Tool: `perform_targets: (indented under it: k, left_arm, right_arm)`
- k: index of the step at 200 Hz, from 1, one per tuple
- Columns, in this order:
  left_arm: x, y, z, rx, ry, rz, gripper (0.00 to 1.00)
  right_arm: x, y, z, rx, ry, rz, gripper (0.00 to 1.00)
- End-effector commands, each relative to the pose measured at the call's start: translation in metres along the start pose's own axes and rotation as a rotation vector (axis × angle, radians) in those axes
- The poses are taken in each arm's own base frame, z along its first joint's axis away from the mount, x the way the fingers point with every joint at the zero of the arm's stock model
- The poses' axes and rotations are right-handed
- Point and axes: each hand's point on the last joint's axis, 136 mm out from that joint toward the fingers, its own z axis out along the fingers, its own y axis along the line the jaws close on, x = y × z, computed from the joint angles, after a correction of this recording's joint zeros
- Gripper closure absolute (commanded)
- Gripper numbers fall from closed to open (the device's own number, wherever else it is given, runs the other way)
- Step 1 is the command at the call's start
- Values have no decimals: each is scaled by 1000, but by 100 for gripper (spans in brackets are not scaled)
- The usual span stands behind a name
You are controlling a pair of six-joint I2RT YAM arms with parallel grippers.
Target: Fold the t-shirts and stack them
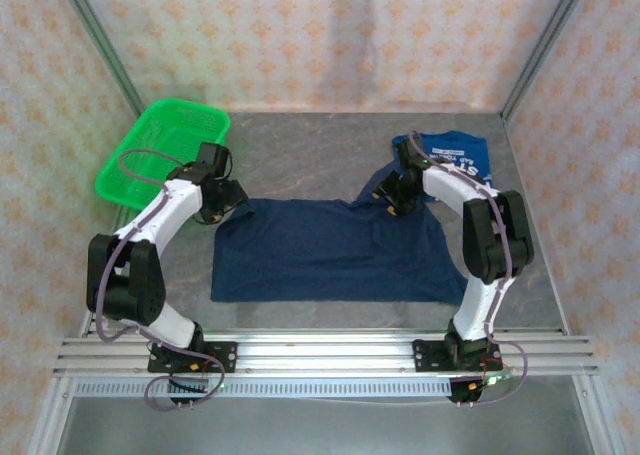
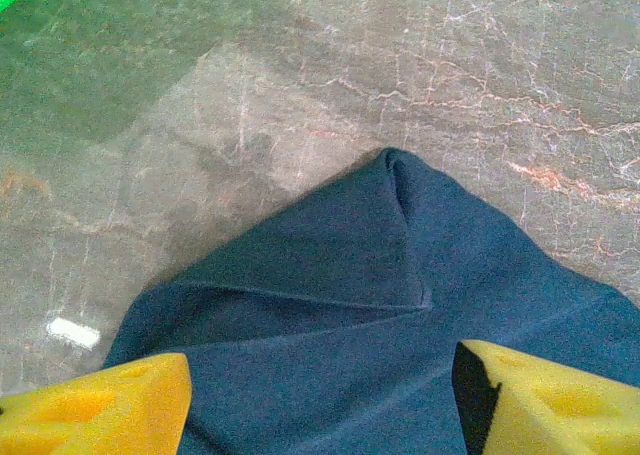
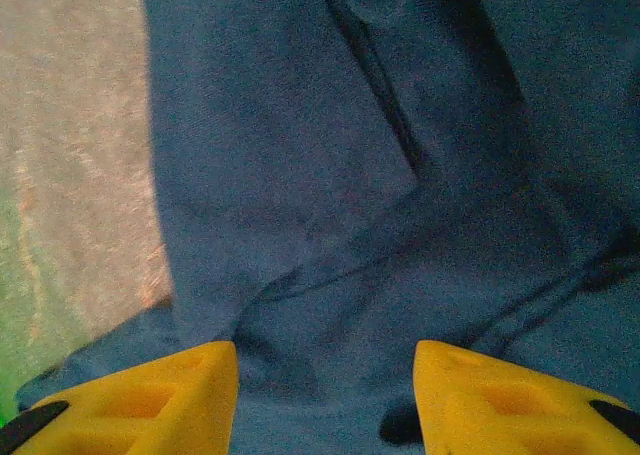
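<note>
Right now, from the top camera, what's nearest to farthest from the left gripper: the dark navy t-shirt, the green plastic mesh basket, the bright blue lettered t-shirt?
1. Dark navy t-shirt: its corner lies at the left gripper.
2. Green plastic mesh basket: behind, leftward.
3. Bright blue lettered t-shirt: far right.

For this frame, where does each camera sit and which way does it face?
Top: above, behind the bases, looking down at the table; both arms, basket, navy tee, blue tee.
Left wrist: on left arm, facing down at a navy tee corner; yellow jaws apart.
Right wrist: on right arm, facing down at navy tee folds; jaws apart.
All share the navy tee.
</note>
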Motion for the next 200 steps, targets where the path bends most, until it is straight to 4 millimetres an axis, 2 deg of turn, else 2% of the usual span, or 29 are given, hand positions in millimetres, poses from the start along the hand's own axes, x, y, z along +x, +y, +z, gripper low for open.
perform_targets:
  k: [1,25,41,77,117,139,143,151,200]
  left_arm:
    - [-8,-4,-8,-1,7,122,32]
    - [-1,6,6,-64,58,196,34]
    - [0,5,16,-73,81,223,35]
    - [-5,-14,33,-39,96,315,37]
    - [-11,-30,41,-126,103,493,37]
    - [-12,-37,41,-162,102,576,36]
    - [-7,-36,51,-178,128,591,36]
    - [-4,-37,54,-187,142,617,37]
    - [8,-34,65,-259,191,715,40]
  right_arm:
    - [-13,10,-10,1,-15,-52,49]
    - [-17,7,-14,-17,-20,-48,48]
    - [-17,9,-22,-41,-33,-64,45]
    - [-9,18,-37,-104,-32,-116,37]
    - [3,20,-51,-180,-45,-176,24]
    - [9,16,-56,-185,-43,-198,23]
    - [10,16,-56,-186,-43,-199,23]
    - [11,14,-57,-183,-42,-201,23]
    - [8,9,-62,-188,-49,-194,22]
